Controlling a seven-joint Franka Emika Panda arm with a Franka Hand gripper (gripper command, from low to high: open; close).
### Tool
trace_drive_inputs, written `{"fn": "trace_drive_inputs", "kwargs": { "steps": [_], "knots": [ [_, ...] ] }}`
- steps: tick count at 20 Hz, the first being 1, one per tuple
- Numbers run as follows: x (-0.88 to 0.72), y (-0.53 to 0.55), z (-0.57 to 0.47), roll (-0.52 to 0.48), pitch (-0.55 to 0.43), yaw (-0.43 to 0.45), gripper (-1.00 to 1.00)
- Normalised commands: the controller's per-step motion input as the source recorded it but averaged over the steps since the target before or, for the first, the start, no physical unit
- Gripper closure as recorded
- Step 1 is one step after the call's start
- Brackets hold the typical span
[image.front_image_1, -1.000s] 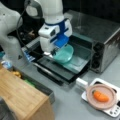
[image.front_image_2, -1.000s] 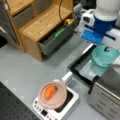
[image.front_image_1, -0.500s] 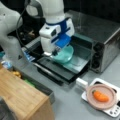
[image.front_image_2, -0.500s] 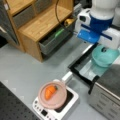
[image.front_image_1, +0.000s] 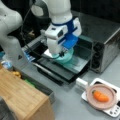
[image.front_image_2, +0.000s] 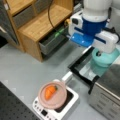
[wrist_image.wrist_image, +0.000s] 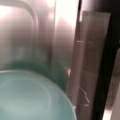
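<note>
Up close in the wrist view the teal bowl (wrist_image.wrist_image: 30, 97) fills the bottom, lying over the tray. In both front views the gripper (image.front_image_1: 60, 53) has visibly shifted in the last second, hovering right on the bowl (image.front_image_2: 105, 57) above the oven's open door (image.front_image_1: 67, 68); its grip I cannot tell. Farther off, the carrot (image.front_image_1: 100, 96) sits untouched on its pink plate (image.front_image_1: 111, 100).

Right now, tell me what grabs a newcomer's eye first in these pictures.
The white and blue pincer sits right over a teal bowl on the open door of a steel oven, in both front views. Toward a front view's bottom right, an orange carrot lies in a pink dish.
</note>
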Motion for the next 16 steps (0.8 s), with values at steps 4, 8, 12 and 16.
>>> {"fn": "trace_drive_inputs", "kwargs": {
  "steps": [4,8,12,16],
  "knots": [
    [0.62,-0.23,0.25,0.019,0.252,-0.036,-1.0],
    [0.85,-0.26,0.19,-0.041,0.256,-0.054,-1.0],
    [0.96,-0.13,0.14,-0.081,0.257,-0.032,-1.0],
    [0.82,0.0,0.15,-0.101,0.258,-0.033,-1.0]
  ]
}}
